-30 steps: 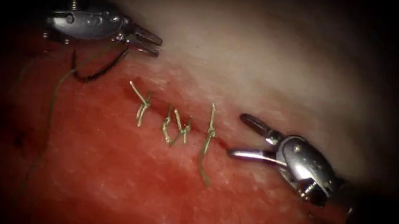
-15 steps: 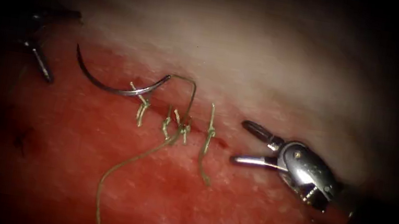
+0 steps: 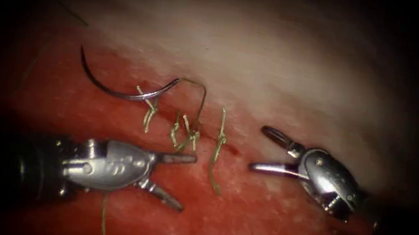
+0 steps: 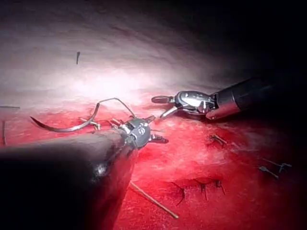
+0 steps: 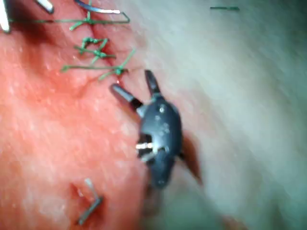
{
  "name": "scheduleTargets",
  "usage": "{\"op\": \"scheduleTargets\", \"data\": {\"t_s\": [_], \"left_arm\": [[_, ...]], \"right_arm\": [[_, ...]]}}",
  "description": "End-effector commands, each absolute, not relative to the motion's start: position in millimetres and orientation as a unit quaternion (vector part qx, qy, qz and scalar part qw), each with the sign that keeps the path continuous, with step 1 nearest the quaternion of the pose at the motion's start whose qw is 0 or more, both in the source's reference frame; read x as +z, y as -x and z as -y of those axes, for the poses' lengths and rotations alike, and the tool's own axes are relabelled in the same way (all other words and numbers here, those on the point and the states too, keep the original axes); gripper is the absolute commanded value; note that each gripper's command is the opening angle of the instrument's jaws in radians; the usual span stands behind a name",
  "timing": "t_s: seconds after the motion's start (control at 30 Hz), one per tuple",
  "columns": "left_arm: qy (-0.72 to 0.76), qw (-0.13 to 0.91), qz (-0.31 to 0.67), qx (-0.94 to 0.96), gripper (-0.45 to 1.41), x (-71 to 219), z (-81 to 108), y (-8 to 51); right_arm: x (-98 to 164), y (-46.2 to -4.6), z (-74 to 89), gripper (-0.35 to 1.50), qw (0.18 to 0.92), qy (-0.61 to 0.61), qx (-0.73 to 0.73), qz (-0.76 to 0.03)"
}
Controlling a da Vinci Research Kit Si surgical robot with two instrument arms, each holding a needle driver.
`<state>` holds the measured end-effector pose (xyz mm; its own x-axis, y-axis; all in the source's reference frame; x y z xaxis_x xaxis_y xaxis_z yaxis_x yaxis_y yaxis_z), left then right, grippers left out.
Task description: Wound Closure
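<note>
The tissue spans the endoscope frame, pale across the top and wet with red fluid across the bottom, with the cut running through the centre under a row of tied stitches.

The left claw now sits at lower left of the frame, jaws spread and grasping nothing, its upper jaw tip just beside the stitches. Half a second ago it was withdrawn at the far left edge, and a second ago it was at upper left with the needle hanging beneath it.

The right claw waits at centre right, jaws likewise released and empty, barely shifted from where it was.

The needle lies free on the tissue surface at upper left of the cut, not in the tissue, unmoved over the last half second. Its thread arcs from the needle's right end down toward the stitches.

With the needle held by neither claw, it must be picked up again before closure can go on.
</note>
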<state>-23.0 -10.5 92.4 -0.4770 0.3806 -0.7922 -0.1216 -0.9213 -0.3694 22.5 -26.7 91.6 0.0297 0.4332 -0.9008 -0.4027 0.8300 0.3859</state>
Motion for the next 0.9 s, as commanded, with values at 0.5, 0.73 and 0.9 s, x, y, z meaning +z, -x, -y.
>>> {"op": "scheduleTargets", "data": {"t_s": [0.5,0.73,0.9], "left_arm": [[0.434,0.149,0.072,0.886,0.34,97.6,12.6,27.6],[0.432,0.132,0.078,0.889,-0.45,98.4,13.0,28.4],[0.441,0.120,0.082,0.886,-0.45,98.3,12.9,28.4]], "right_arm": [[92.4,-23.3,26.6,1.36,0.718,-0.010,0.293,-0.632],[92.5,-23.4,26.8,1.36,0.718,-0.009,0.293,-0.632],[92.5,-23.4,26.8,1.36,0.718,-0.009,0.293,-0.632]]}}
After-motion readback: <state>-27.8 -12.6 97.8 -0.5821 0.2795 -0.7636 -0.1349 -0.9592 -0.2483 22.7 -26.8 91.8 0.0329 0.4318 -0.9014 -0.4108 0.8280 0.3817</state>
